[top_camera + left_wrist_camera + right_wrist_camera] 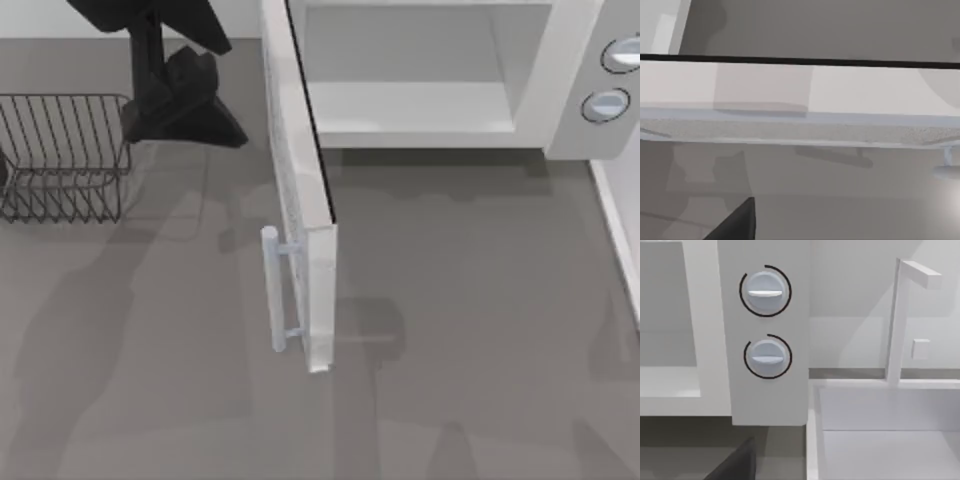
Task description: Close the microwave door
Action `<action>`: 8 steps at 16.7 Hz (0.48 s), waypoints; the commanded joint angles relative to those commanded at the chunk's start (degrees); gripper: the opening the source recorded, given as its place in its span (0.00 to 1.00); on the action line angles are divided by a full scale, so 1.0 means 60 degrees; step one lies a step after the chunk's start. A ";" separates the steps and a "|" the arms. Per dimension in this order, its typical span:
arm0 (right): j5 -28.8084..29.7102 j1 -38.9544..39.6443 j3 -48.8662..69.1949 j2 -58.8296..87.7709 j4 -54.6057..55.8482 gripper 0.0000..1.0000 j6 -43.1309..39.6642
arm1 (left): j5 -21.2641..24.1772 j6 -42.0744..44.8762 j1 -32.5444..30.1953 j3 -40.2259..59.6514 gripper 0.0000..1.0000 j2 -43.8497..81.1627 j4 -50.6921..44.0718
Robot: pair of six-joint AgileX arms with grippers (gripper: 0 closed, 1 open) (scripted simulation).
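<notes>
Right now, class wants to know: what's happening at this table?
The microwave stands at the back of the table with the microwave door swung wide open, its bar handle facing the table's left. The left arm is beside the door on that side, near a dark wire rack, not touching the door. The door is not yet closed.

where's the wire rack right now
In the top view the wire rack sits at the table's left edge, beside the left arm and left of the open microwave door.
</notes>
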 joint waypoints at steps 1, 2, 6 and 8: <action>0.0000 0.0000 0.0000 0.0000 0.0000 1.00 0.0000 | 0.0000 0.0000 0.0000 0.0000 1.00 0.0000 0.0000; 0.0000 0.0000 0.0000 0.0000 0.0000 1.00 0.0000 | -0.0015 -0.0011 0.0051 -0.0021 1.00 -0.0037 0.0017; 0.0000 0.0000 0.0000 0.0000 0.0000 1.00 0.0000 | -0.0060 -0.0210 -0.0197 -0.0712 1.00 -0.0071 0.0732; 0.0000 0.0000 0.0000 0.0000 0.0000 1.00 0.0000 | -0.0129 -0.0439 -0.0410 -0.1423 1.00 -0.0097 0.1516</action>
